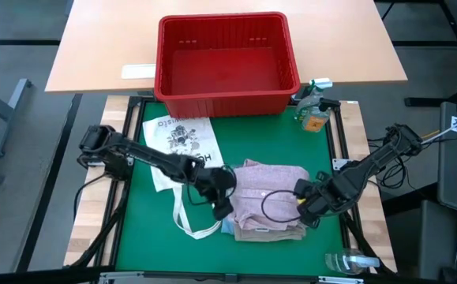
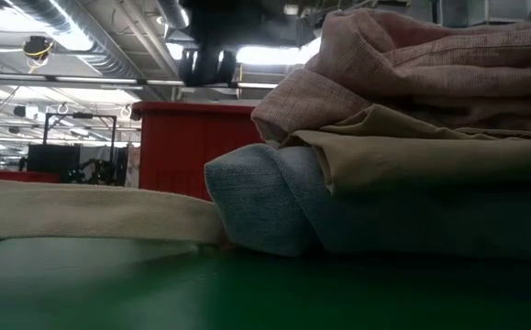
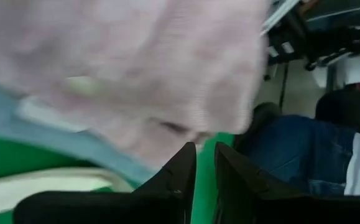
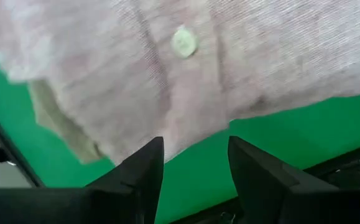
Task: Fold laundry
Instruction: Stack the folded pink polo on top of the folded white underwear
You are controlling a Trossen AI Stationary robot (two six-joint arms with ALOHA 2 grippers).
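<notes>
Three garments sit stacked on the green mat: the pink shirt on top, the tan cloth under it and the blue jeans lowest, with both grippers at the pile's sides. The left gripper sits at the shirt's near-left corner, fingers parted only a crack with nothing between them; the shirt lies just ahead of its tips. The right gripper stands wide at the opposite edge, the buttoned hem just ahead of its fingers and not pinched. By my reading the shirt's fold is being finished; the next move calls for tidying loose edges or withdrawing clear. The left wrist view is blurred, and whether either fingertip touches cloth is hard to tell.
</notes>
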